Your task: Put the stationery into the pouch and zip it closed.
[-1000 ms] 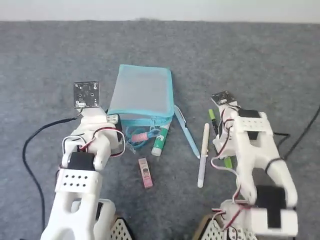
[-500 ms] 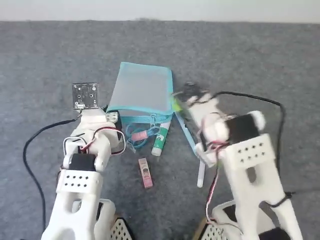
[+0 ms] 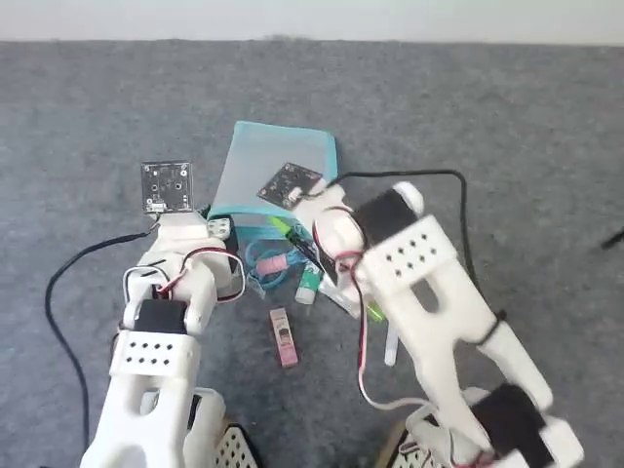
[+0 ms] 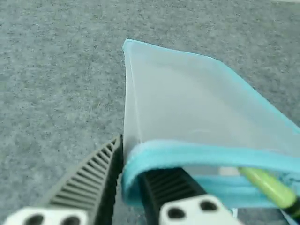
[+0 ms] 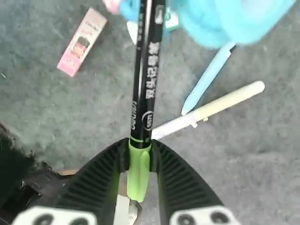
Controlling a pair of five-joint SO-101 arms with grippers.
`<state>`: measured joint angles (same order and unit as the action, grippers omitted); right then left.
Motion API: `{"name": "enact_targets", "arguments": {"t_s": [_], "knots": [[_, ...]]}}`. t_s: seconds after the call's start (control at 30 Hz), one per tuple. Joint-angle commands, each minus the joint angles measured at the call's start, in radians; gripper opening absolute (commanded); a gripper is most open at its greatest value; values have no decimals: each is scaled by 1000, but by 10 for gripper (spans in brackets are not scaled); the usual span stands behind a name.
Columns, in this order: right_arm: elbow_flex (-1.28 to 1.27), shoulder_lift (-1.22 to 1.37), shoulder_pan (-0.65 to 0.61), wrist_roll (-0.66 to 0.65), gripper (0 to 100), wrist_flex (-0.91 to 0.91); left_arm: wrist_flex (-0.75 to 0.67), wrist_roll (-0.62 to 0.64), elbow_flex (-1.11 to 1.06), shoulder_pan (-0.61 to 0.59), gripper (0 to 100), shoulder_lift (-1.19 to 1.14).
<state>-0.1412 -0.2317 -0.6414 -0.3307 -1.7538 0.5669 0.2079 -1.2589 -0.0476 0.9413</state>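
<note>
The left gripper (image 4: 132,164) is clamped on the left corner of the mesh pouch's (image 3: 278,180) blue rim. A pink eraser (image 3: 283,337) lies just in front of the pouch. The right gripper (image 5: 139,151) pinches a green-ended black marker (image 5: 143,84), which points at the pouch's mouth. A white pen (image 5: 220,103) lies to the pouch's right.

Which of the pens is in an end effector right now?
The black marker with green ends, clamped in the right end effector; the light blue pen and the cream pen lie loose on the carpet.
</note>
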Motion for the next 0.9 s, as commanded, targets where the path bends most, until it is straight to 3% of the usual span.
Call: {"name": "enact_targets", "arguments": {"t_s": [0.0, 0.3, 0.6, 0.87], "knots": [[137, 73, -10, 14, 7, -41, -34, 17, 2, 0, 13, 8], [419, 314, -12, 75, 9, -44, -34, -20, -2, 8, 13, 8], [638, 343, -15, 138, 11, -39, -35, -49, -27, 126, 13, 9], [657, 343, -58, 133, 184, -24, -35, -49, -28, 126, 13, 9]]}}
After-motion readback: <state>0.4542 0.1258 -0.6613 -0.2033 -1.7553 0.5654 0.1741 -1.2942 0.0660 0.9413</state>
